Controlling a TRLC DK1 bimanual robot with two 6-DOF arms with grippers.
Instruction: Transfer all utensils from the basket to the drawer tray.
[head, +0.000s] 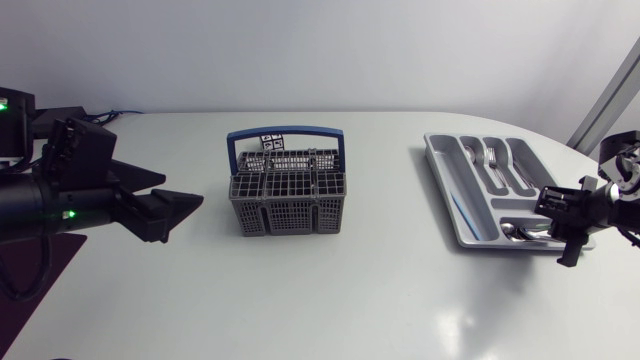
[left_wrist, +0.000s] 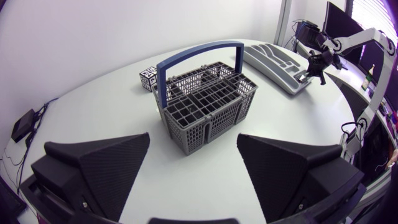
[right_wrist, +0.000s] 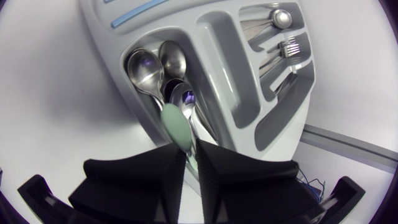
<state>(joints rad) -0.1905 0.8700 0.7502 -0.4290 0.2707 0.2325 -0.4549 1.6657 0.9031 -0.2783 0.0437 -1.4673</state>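
The grey wire basket (head: 288, 198) with a blue handle stands mid-table; no utensil shows sticking out of it. The grey drawer tray (head: 446, 178) lies to the right and holds forks (right_wrist: 292, 47) and several spoons (right_wrist: 144, 66). My right gripper (right_wrist: 191, 155) hangs over the tray's near end, above the spoon compartment. Its fingers are shut on a pale green spoon (right_wrist: 176, 127), whose bowl sticks out over the other spoons. My left gripper (left_wrist: 193, 180) stands open and empty, a way short of the basket (left_wrist: 208, 106). In the head view it (head: 170, 215) is left of the basket.
A small black-and-white marker cube (head: 272, 141) sits just behind the basket. The table's rounded edge runs close behind the tray (left_wrist: 273, 62). Bare white table lies in front of the basket and between it and the tray.
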